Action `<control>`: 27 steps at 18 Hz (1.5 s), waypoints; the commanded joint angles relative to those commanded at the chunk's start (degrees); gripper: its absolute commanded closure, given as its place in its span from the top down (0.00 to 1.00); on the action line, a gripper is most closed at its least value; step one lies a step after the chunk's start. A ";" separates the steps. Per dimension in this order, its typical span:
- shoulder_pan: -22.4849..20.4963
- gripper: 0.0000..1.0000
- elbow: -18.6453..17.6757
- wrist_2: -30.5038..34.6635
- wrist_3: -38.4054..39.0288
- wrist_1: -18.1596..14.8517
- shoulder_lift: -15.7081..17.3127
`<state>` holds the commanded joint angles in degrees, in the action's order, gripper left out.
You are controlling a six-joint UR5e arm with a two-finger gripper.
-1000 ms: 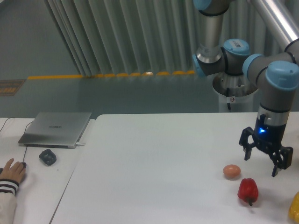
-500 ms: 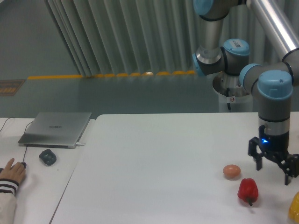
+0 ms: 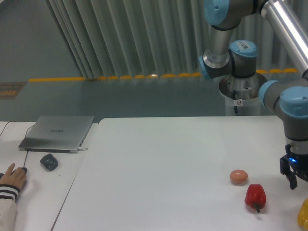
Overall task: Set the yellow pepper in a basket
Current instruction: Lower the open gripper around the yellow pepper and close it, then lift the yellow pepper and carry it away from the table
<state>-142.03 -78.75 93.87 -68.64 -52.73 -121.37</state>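
Arm at far right edge, wrist vertical, claw point(image 3: 297, 180) pointing down, partly cropped, finger state unclear.

Ribbed grey wall point(image 3: 120, 38) (perhaps curtain) — teal floor point(image 3: 96, 98), white table point(image 3: 168, 159).

- The gripper point(image 3: 299, 182) now sits farther right and lower than a second ago, partly cut off by the frame's right edge.
- It hangs above the yellow pepper point(image 3: 303, 214), well clear of the red pepper point(image 3: 255, 196).
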 joint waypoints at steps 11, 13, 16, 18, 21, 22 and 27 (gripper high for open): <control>-0.88 1.00 -3.16 -0.35 4.57 -0.53 -1.59; -0.88 1.00 -3.25 -0.61 4.75 -0.53 -1.59; -0.88 1.00 -3.34 -0.61 6.23 -0.53 -1.59; -0.88 1.00 -3.34 -0.61 6.59 -0.53 -1.59; -0.79 0.89 -3.43 -0.61 6.85 -0.53 -1.50; -0.70 0.77 -3.43 -0.61 7.38 -0.61 -1.33; -0.70 0.52 -3.60 -2.71 7.73 -1.58 -0.36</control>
<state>-142.73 -82.35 91.15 -60.91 -54.31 -121.73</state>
